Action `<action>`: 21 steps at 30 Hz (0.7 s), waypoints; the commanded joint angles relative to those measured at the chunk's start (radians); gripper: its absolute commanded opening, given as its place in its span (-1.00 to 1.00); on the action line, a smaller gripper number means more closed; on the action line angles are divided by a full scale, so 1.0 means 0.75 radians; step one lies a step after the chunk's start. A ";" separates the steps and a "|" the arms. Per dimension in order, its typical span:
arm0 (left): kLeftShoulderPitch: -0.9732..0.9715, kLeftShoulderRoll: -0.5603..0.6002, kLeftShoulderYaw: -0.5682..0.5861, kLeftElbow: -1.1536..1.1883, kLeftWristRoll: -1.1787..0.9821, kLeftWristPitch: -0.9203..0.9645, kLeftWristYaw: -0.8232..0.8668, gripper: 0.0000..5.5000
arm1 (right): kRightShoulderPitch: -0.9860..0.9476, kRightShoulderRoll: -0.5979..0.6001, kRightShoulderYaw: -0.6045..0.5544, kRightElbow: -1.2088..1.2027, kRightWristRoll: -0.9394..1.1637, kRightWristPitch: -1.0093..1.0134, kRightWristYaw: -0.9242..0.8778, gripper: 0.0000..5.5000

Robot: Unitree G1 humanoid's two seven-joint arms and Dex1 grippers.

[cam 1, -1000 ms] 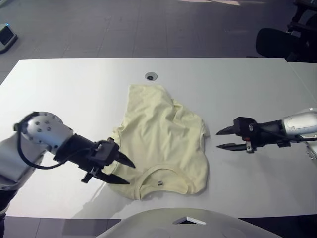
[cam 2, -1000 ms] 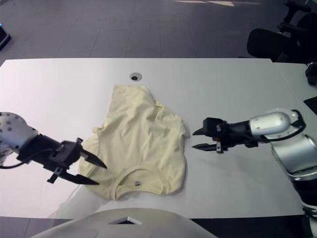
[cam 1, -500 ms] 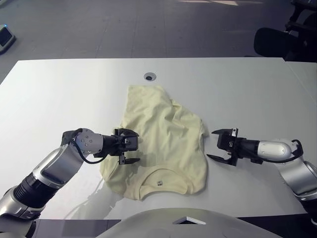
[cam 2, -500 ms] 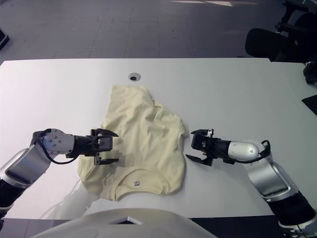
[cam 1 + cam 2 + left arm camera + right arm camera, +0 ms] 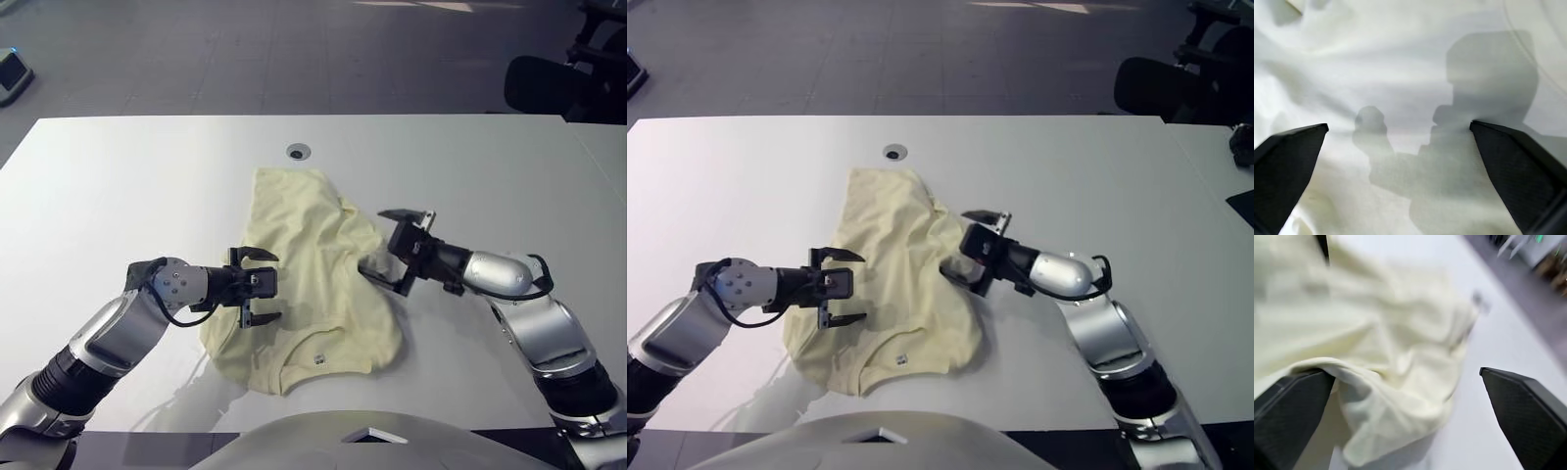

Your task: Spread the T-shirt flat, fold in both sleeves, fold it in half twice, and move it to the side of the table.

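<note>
Since half a second ago the right gripper [image 5: 384, 245] has swung in from the bare tabletop to the right edge of the crumpled pale-yellow cotton T-shirt [image 5: 304, 245], and that edge has bunched inward, so the garment now looks narrower on that side; the left gripper [image 5: 266, 286] has shifted only slightly and hangs over the shirt's left edge; both sets of black fingers are spread wide, pinching nothing; in the right wrist view a rumpled fold of fabric lies between the fingers [image 5: 1288, 401] and presses against one of them; in the left wrist view the fingers [image 5: 1288, 161] stand apart above smooth cloth, though whether the tips touch it I cannot tell; the shirt lies unfolded and wrinkled near the middle of the flat white rectangular table [image 5: 147, 176], closer to the robot's edge, its ribbed round collar [image 5: 318, 352] toward the robot; a small round grey cable hole [image 5: 298, 151] sits in the table just beyond the shirt's far end; a black office chair [image 5: 558, 83] stands on the floor past the table's far right corner.
</note>
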 commanded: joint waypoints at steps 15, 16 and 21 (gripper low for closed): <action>0.017 -0.014 -0.085 0.097 0.084 0.010 -0.056 0.96 | -0.053 0.483 -0.182 0.123 0.204 0.321 -0.320 0.96; 0.025 -0.014 -0.083 0.090 0.083 0.015 -0.053 0.96 | -0.034 0.497 -0.271 0.091 0.261 0.403 -0.332 0.96; 0.075 -0.012 -0.069 0.051 0.079 0.042 -0.025 0.96 | 0.104 0.516 -0.742 0.027 0.522 0.863 -0.352 0.96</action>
